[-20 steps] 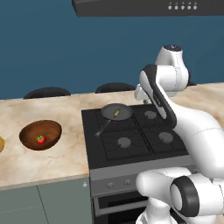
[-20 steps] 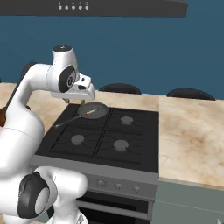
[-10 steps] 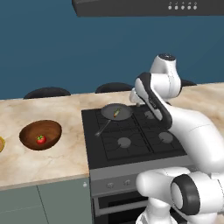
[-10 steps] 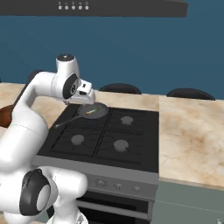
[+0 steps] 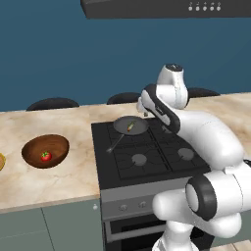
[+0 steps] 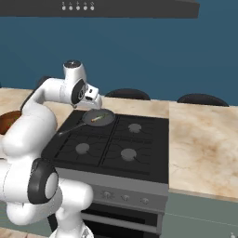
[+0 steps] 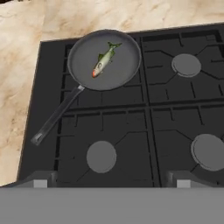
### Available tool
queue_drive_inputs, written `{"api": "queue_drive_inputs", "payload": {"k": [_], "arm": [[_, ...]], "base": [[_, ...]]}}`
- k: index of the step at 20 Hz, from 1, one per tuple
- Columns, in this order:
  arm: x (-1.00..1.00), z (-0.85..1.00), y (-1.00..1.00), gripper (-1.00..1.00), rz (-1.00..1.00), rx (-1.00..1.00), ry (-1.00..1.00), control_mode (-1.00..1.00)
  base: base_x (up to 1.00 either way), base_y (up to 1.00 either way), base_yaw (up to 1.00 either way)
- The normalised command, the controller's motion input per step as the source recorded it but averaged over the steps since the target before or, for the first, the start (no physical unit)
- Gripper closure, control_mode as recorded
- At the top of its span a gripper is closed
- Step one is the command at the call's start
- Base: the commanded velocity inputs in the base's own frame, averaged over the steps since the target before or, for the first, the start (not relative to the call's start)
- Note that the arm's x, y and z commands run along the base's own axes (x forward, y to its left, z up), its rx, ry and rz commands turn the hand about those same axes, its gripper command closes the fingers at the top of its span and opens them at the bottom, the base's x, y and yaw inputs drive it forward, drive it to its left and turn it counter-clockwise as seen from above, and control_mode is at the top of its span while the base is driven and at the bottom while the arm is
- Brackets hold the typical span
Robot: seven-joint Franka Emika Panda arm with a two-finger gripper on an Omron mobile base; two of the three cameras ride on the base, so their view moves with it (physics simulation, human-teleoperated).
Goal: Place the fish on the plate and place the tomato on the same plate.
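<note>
The fish point(image 7: 103, 61) is small, silvery-green with an orange tip, and lies inside a dark grey frying pan point(image 7: 127, 74) on the stove's back-left burner; it also shows as fish point(image 5: 131, 127) and fish point(image 6: 97, 119). My gripper point(image 5: 144, 111) hovers high over the stove, in front of the pan, seen as gripper point(image 6: 96, 100) from the other side. Its fingertips point(image 7: 40, 180) stand wide apart and open, with nothing between them. The red tomato point(image 5: 45, 156) sits in a brown wooden bowl point(image 5: 34, 147) on the counter to the left. A yellow sliver of the plate point(image 5: 1, 162) shows at the left edge.
The pan's long handle point(image 7: 57, 116) points toward the stove's front left. The black stove point(image 5: 147, 162) has three bare burners. Marble counter point(image 6: 204, 139) runs on both sides, a blue wall stands behind, and a hood point(image 5: 166, 7) hangs overhead.
The arm has swung left toward the pan, bringing the hand nearer to it. The fingers have stayed wide open. Fish, pan and tomato have not moved.
</note>
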Motion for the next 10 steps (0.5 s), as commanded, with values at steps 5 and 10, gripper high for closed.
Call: {"api": "queue_drive_inputs", "payload": {"k": [5, 10], "arm": [[0.50, -0.33, 0.02, -1.00, -0.06, 0.00, 0.00, -1.00], [0.46, -0.31, 0.00, -1.00, -0.04, 0.02, 0.07, -1.00]], "base": [[0.00, 0.00, 0.00], [0.00, 0.00, 0.00]]}}
